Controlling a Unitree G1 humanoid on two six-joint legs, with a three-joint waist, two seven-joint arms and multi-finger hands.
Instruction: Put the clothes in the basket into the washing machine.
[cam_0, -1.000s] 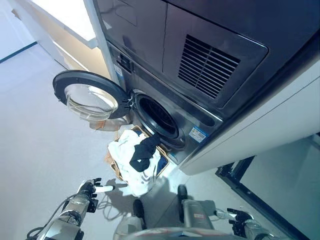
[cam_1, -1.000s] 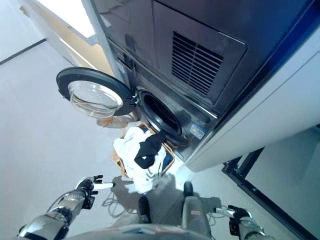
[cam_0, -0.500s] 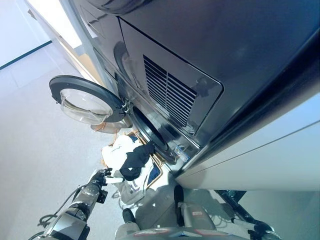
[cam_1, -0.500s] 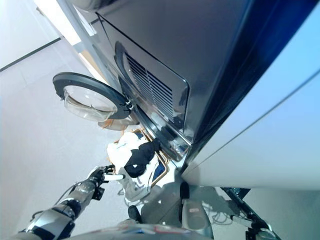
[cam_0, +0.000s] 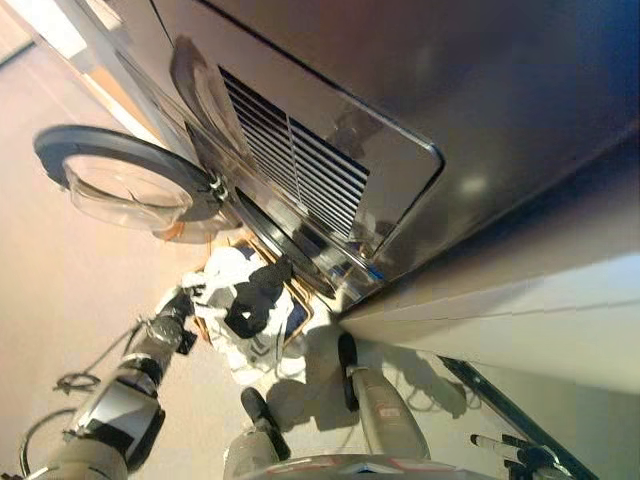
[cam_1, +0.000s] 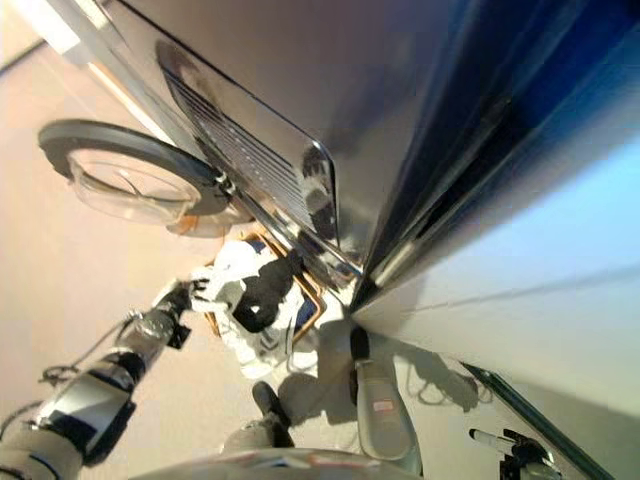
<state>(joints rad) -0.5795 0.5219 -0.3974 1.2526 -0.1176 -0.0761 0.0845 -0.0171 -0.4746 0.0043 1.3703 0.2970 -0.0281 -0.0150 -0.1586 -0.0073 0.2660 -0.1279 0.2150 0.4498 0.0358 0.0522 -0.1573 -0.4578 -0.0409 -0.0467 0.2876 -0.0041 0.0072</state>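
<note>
A basket (cam_1: 319, 300) stands on the floor right below the washing machine's drum opening (cam_0: 278, 243), which I see almost edge-on. It is heaped with white clothes (cam_0: 226, 272), and a black garment (cam_0: 250, 301) lies on top. The round glass door (cam_0: 122, 186) hangs open to the left. My left hand (cam_0: 183, 301) is at the left edge of the heap, its fingers stretched out to the white cloth. My right hand (cam_0: 522, 457) is low at the bottom right, open and empty, far from the basket.
The dark front of the washing machine (cam_0: 400, 110) fills the upper view, with a vent grille (cam_0: 290, 150) above the drum. A pale cabinet side (cam_0: 520, 320) runs to its right. There is bare floor to the left, under the door.
The camera has swung in closer to the machine. My left hand has moved from the floor beside the basket up to the white clothes. The right hand stays low.
</note>
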